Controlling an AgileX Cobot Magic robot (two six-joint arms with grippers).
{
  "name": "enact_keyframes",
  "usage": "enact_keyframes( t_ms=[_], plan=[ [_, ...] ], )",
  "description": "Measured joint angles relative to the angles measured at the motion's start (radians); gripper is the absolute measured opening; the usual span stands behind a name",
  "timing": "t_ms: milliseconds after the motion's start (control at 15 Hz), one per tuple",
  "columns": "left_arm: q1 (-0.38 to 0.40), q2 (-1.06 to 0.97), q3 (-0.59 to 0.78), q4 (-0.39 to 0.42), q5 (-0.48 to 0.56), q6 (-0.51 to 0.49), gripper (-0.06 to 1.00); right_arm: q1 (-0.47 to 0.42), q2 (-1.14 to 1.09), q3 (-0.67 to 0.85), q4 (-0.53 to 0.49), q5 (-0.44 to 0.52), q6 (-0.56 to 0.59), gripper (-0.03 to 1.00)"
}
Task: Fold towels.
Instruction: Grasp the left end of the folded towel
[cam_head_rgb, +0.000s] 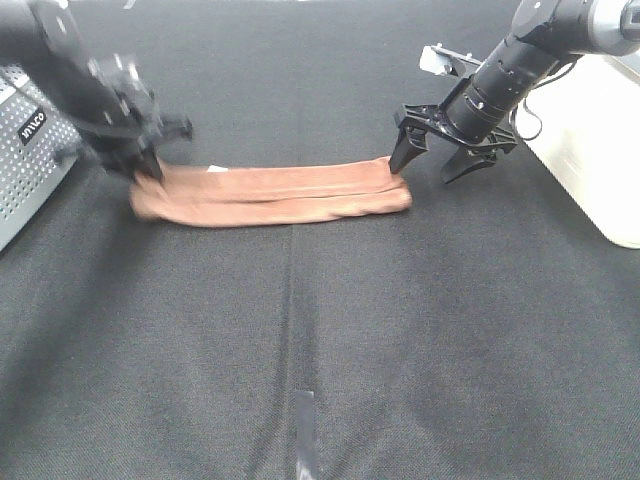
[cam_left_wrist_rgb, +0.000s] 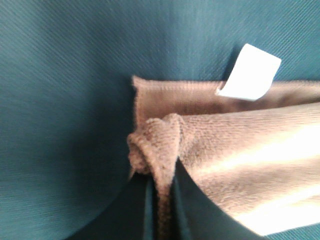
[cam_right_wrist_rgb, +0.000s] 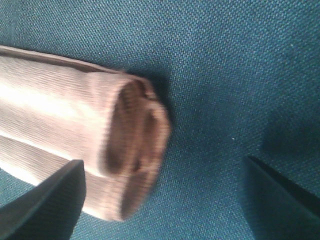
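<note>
The towel (cam_head_rgb: 270, 195) lies on the black table as a long, narrow folded strip. One end is just beside the grey box (cam_head_rgb: 25, 150) and the other reaches well away from it. At the end nearest the box, the left gripper (cam_left_wrist_rgb: 162, 175) is clamped on a bunched-up corner, close to the white tag (cam_left_wrist_rgb: 250, 72). That arm looks blurred from the high camera.

At the end farthest from the box, the right gripper (cam_head_rgb: 425, 165) stands spread wide and holds nothing, with one finger right at the towel's tip.

The worry, I'd say, is that only one end is held. A pull or lift toward the box could drag the whole strip and let the stacked layers slide apart. The free end already gapes in loose loops, so the right gripper closing there might catch only some of the layers and leave a crooked fold. The pinched corner is also a small bunch that could slip out.
</note>
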Motion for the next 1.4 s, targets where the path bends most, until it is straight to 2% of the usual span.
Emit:
enact_keyframes(
  t_ms=[267,400,467,533,600,667,733,1267,1333,1400],
  plan=[
    [0.0,0.009,-0.002,-0.029,0.0,0.0,0.04,0.0,0.0,0.0,0.0,0.008,0.0,0.78],
    [0.0,0.032,-0.002,-0.035,0.01,0.0,0.09,0.0,0.0,0.0,0.0,0.008,0.0,0.78],
    [0.0,0.043,-0.002,-0.035,0.022,0.0,0.19,0.0,0.0,0.0,0.0,0.008,0.0,0.78],
    [0.0,0.046,-0.002,-0.035,0.024,0.0,0.42,0.0,0.0,0.0,0.0,0.008,0.0,0.78],
    [0.0,0.046,-0.002,-0.033,0.024,0.0,0.57,0.0,0.0,0.0,0.0,0.008,0.0,0.78],
    [0.0,0.046,-0.002,-0.033,0.019,0.0,0.68,0.0,0.0,0.0,0.0,0.008,0.0,0.78],
    [0.0,0.046,-0.002,-0.033,0.007,0.0,0.72,0.0,0.0,0.0,0.0,0.008,0.0,0.78],
    [0.0,0.099,-0.003,-0.054,-0.054,0.0,0.72,0.0,0.0,0.0,-0.005,0.008,0.0,0.78],
    [-0.003,0.104,-0.004,-0.063,-0.065,0.0,0.68,0.0,0.0,0.0,-0.008,0.008,0.0,0.78],
    [-0.005,0.108,-0.004,-0.07,-0.073,0.0,0.55,0.0,0.0,0.0,-0.009,0.008,0.0,0.78]
  ],
)
